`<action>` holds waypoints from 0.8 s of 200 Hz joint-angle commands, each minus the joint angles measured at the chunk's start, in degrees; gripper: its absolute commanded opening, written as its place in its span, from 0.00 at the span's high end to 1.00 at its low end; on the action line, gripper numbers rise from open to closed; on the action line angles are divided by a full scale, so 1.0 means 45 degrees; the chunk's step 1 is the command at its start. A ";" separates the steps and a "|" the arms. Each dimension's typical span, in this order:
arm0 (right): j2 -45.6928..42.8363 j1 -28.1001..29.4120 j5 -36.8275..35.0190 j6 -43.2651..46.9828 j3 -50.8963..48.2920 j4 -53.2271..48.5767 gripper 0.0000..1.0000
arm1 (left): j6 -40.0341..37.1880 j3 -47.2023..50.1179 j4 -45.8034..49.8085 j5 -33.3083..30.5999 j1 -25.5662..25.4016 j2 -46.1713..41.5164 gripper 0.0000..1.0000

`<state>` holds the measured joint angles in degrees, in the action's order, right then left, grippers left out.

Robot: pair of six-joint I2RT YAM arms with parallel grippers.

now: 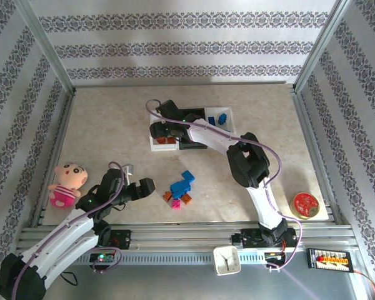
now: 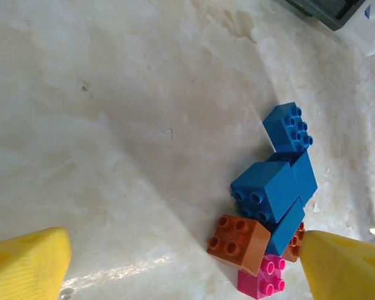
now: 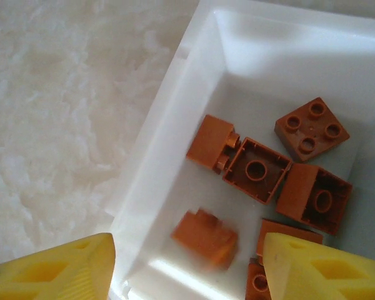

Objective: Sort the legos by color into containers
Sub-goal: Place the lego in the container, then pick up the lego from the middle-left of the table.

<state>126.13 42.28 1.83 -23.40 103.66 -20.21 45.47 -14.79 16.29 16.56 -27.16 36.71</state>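
A small heap of legos (image 1: 181,190) lies on the table: blue bricks (image 2: 281,181), two orange-brown ones (image 2: 240,237) and a pink one (image 2: 262,278). My left gripper (image 2: 181,269) hovers open just left of the heap, with nothing between its yellow fingers (image 2: 31,262). The three joined containers (image 1: 175,149) stand at the back. My right gripper (image 3: 187,269) is open over the left white bin (image 3: 156,169). This bin holds several orange-brown bricks (image 3: 256,169). One blurred orange-brown brick (image 3: 205,237) is falling below the spread fingers. The right white bin holds blue bricks (image 1: 222,117).
A pink plush doll (image 1: 67,184) lies at the left edge of the table. A round red tin (image 1: 305,205) sits at the right front. A small white clock (image 1: 225,260) stands on the front rail. Metal frame posts border the table.
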 commanded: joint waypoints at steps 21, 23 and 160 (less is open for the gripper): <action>-0.2184 -0.0049 0.0130 -0.0169 -0.1903 0.0612 0.34 | -0.0442 -0.0580 -0.0109 -0.0373 -0.1469 0.1498 0.17; -0.2304 -0.0043 0.0153 -0.0171 -0.2083 0.0660 0.33 | -0.0478 -0.0635 -0.0135 -0.0480 -0.1622 0.1620 0.17; -0.6975 -0.0427 0.0035 -0.0761 -0.8939 0.3084 0.33 | -0.2558 -0.3245 -0.1643 -0.3788 -0.5735 0.8204 0.45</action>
<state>97.67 40.60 2.42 -25.80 65.25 -8.97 36.73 -27.79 12.64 0.78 -51.81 71.70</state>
